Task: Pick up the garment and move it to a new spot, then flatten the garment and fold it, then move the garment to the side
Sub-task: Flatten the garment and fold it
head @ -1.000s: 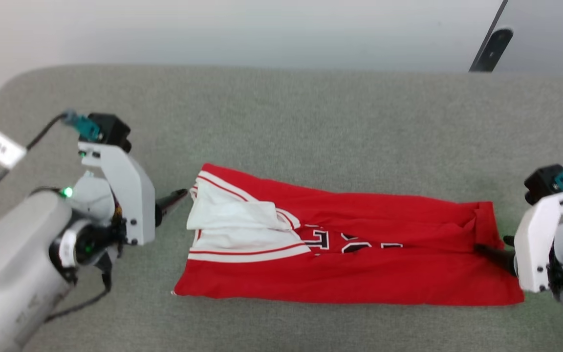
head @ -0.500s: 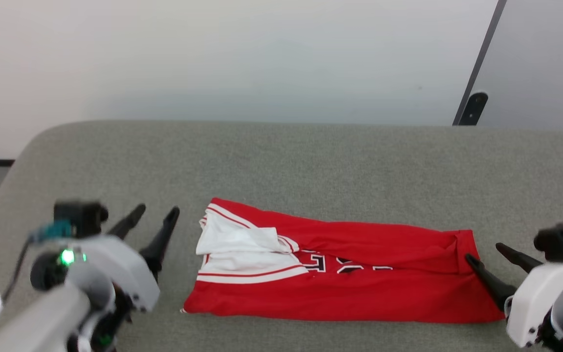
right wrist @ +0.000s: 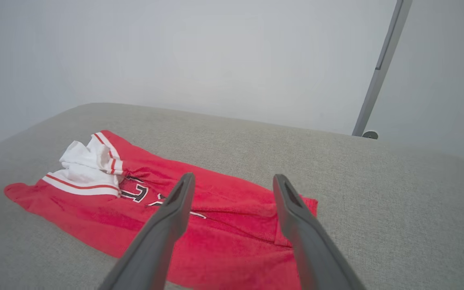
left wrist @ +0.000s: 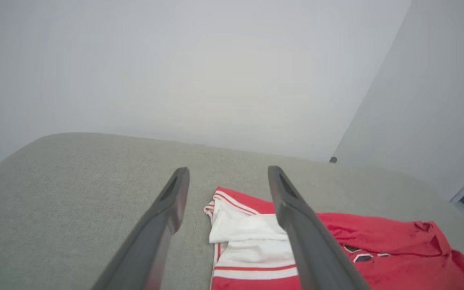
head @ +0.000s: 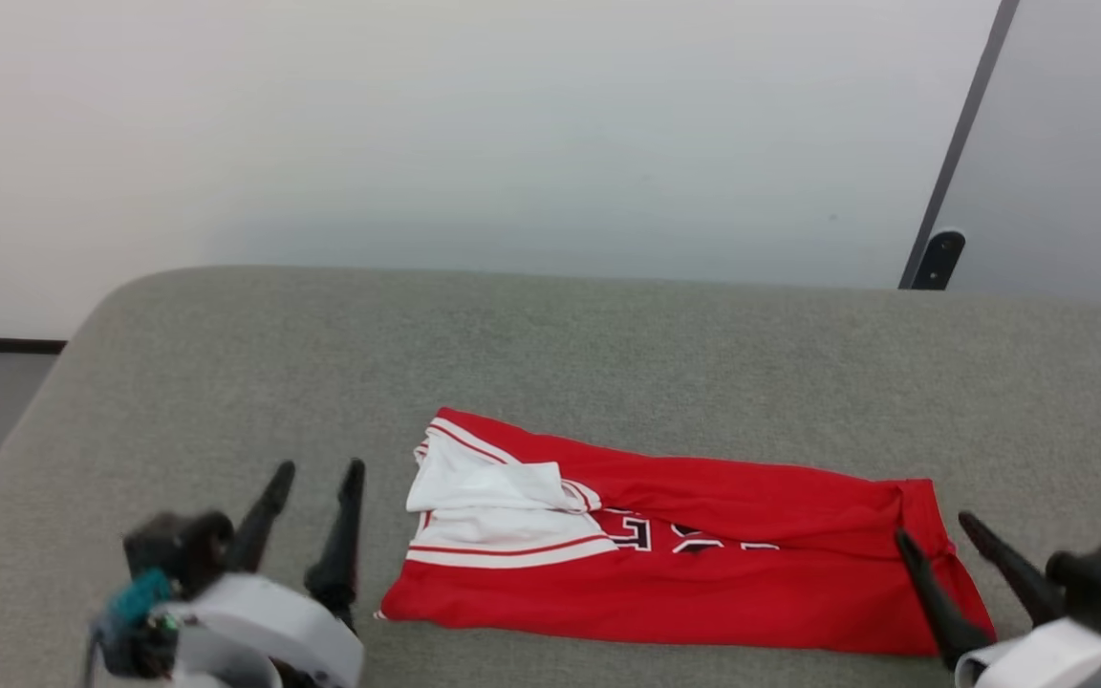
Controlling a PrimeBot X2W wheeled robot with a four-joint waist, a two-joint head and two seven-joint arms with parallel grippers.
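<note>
Backing off the folded garment [head: 703, 583], left claw [head: 319, 468] at 9 o'clock, right claw [head: 933, 527] at 3, both wide open, empty; probably ready for moving aside.

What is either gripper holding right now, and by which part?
Nothing is held. The left gripper and right gripper both stand open and empty; the garment lies loose on the grey surface, gripped by neither.
</note>
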